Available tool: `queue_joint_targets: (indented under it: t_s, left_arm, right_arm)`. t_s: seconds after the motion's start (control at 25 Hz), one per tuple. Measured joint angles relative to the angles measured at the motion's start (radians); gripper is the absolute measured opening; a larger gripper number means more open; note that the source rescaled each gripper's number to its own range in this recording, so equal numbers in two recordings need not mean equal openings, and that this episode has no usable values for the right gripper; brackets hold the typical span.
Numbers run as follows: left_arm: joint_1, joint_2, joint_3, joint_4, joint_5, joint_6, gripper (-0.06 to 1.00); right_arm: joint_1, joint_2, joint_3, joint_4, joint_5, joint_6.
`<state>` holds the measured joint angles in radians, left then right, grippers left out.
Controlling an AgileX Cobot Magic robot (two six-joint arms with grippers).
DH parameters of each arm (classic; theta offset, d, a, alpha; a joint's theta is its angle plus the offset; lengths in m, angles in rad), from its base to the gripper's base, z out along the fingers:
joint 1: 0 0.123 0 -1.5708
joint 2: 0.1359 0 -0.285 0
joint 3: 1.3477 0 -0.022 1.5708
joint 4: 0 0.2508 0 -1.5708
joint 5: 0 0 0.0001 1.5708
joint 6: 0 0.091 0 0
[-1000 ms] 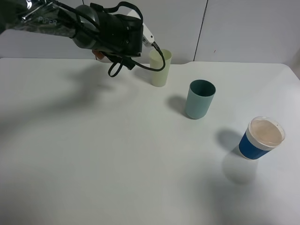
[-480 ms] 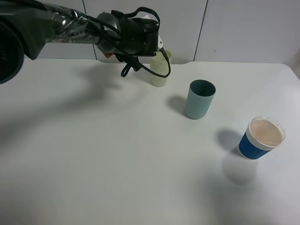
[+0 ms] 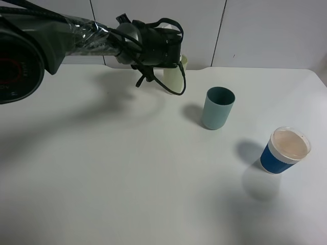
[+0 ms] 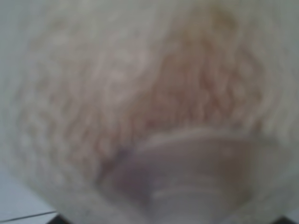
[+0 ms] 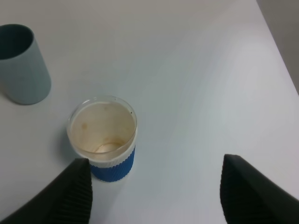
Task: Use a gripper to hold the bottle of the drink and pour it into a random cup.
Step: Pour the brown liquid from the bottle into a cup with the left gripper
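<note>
A white worktop is seen from above. The left gripper, a dark head at the end of a black arm, is held at the far edge near its middle, right in front of the cup. The cup, pale yellow-green and upright, is partly hidden behind the gripper. A black cable is looped in front of it.

The left jaws are clenched. What they hold cannot be told: the left wrist view is filled by a pale blur with a brown tint and a curved rim. The bottle cannot be made out with certainty in any view.

The teal cup is set toward the right, well apart from the cup. The blue cup is near the right edge, below the right gripper, whose fingers are spread wide and empty.

Pouring is judged to be the step in hand. The bottle's mouth should be kept over the rim and tilted slowly. A tall, slim cup is likely to be tipped easily, so gripper and cable are best kept off it.
</note>
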<state>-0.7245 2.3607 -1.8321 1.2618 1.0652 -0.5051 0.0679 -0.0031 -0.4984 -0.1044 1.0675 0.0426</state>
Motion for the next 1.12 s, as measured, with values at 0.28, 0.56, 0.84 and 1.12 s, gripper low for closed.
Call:
queue_joint_targets:
  t_s: [0.28, 0.56, 0.84, 1.12]
  left_arm:
    - [-0.004, 0.002, 0.000, 0.033, -0.001, 0.021, 0.00]
    - [-0.003, 0.002, 0.000, 0.121, -0.021, 0.025, 0.00]
    - [0.006, 0.002, 0.000, 0.168, -0.056, 0.025, 0.00]
    - [0.038, 0.002, 0.000, 0.205, -0.074, 0.026, 0.00]
  right_arm:
    - [0.000, 0.000, 0.000, 0.000, 0.000, 0.000]
    - [0.000, 0.000, 0.000, 0.000, 0.000, 0.000]
    - [0.000, 0.000, 0.000, 0.000, 0.000, 0.000]
    - [0.000, 0.000, 0.000, 0.000, 0.000, 0.000]
